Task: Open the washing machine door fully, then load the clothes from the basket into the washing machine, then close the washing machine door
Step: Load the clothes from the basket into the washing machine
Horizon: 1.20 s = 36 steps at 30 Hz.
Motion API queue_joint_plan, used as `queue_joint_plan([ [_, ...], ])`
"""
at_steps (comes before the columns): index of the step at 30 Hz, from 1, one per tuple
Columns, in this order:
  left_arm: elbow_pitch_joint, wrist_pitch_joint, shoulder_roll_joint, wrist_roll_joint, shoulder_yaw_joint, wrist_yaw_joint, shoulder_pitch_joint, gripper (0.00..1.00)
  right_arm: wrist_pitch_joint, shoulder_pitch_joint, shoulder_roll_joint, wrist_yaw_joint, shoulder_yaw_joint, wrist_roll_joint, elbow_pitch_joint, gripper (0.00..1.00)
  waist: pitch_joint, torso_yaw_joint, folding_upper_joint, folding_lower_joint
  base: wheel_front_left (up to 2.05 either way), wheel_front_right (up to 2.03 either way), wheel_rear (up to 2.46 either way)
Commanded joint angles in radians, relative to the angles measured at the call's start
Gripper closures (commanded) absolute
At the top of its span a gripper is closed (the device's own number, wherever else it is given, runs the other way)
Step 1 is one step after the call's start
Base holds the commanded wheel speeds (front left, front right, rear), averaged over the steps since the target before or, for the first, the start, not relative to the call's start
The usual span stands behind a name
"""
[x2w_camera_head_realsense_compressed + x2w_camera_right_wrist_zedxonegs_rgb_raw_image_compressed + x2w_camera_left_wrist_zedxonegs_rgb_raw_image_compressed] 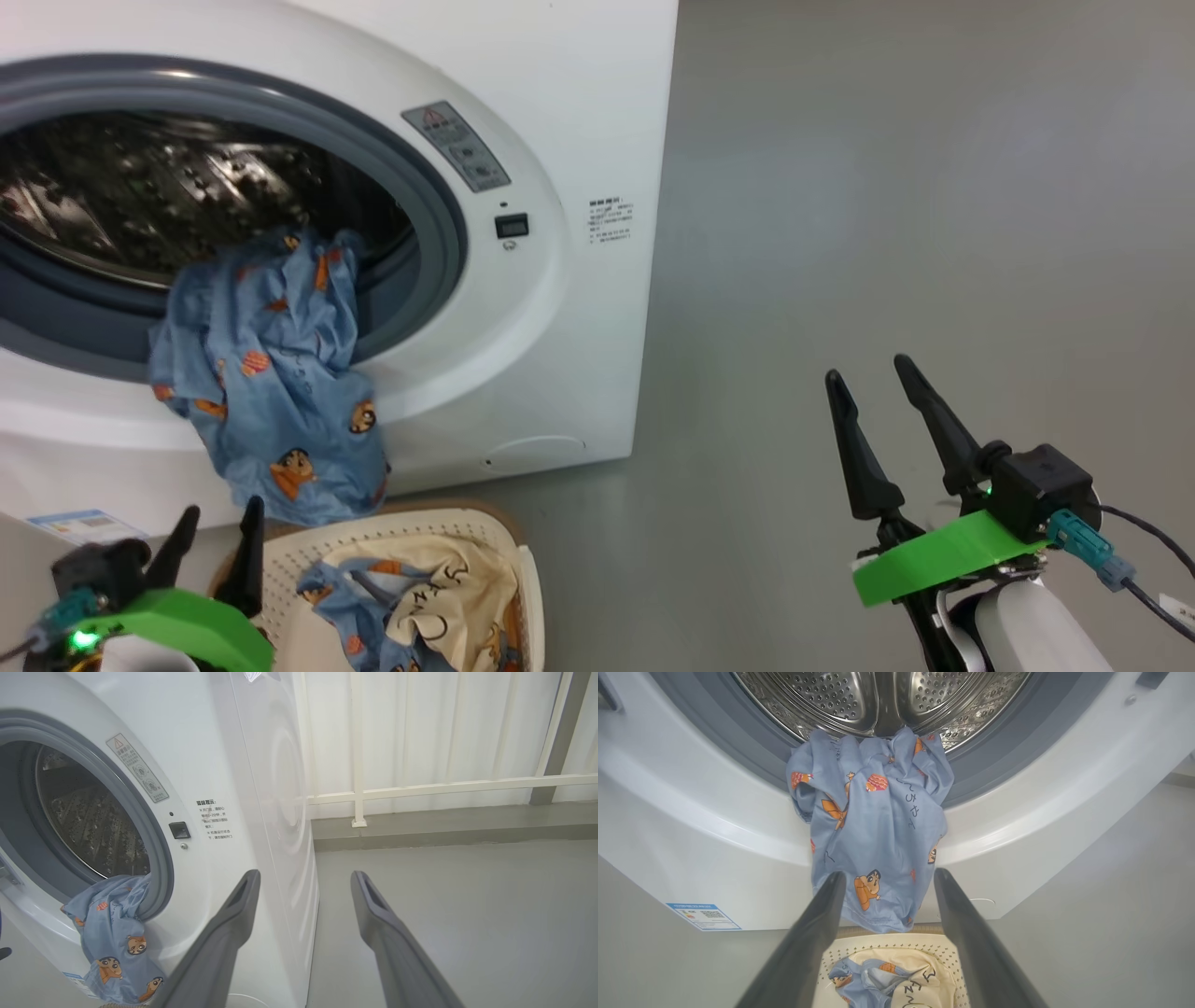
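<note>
blue garment point(271, 373), printed with orange-brown figures, hangs half in and half out of the washing machine point(579, 308): its top is bunched on the lip of the steel drum point(878, 700), and the rest drapes over the grey rubber ring point(439, 233) and down the white front, with the hem just above the basket point(528, 579). its long axis runs straight down, from drum mouth to basket. the left gripper point(222, 509) sits right below and in front of it, fingers spread wide and holding nothing; in the left wrist view the hem hangs between the two fingers, just ahead of the tips. the right gripper point(868, 371) is also spread and empty, well apart to the right over bare floor point(887, 187), so the left arm is plainly the nearer one. my read is that the next move is to lift this hanging cloth up and forward into the drum. count: one garment on the lip, one cream garment point(457, 583) and one blue printed piece point(341, 597) in the basket, one basket, one machine, two grippers.
</note>
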<state>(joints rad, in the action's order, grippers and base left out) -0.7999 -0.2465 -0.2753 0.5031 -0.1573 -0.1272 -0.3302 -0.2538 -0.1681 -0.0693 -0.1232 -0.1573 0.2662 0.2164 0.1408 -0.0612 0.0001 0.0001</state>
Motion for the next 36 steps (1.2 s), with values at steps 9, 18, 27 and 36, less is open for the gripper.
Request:
queue_joint_plan([
  [9,-0.092,-0.009,-0.121,0.145,-0.109,-0.003,-0.186,0.00,-0.008,-0.066,0.018,-0.008,-0.014,-0.069,-0.103,0.00,0.213,-0.049,-0.0001,-0.0001,0.00,0.00,0.00],
  [18,-0.187,0.026,-0.187,0.294,-0.201,-0.003,-0.318,0.00,-0.008,-0.090,0.019,-0.008,-0.025,-0.059,-0.149,0.00,0.316,-0.089,-0.0001,-0.0001,0.00,0.00,0.00],
  [27,-0.221,0.040,-0.243,0.393,-0.267,-0.003,-0.380,0.00,-0.008,-0.087,0.019,-0.008,-0.026,-0.056,-0.177,0.00,0.371,-0.132,-0.0001,-0.0001,0.00,0.00,0.00],
  [36,-0.232,0.049,-0.308,0.471,-0.325,-0.003,-0.465,0.00,-0.008,-0.091,0.019,-0.008,-0.034,-0.050,-0.206,0.00,0.434,-0.164,-0.0001,-0.0001,0.00,0.00,0.00],
])
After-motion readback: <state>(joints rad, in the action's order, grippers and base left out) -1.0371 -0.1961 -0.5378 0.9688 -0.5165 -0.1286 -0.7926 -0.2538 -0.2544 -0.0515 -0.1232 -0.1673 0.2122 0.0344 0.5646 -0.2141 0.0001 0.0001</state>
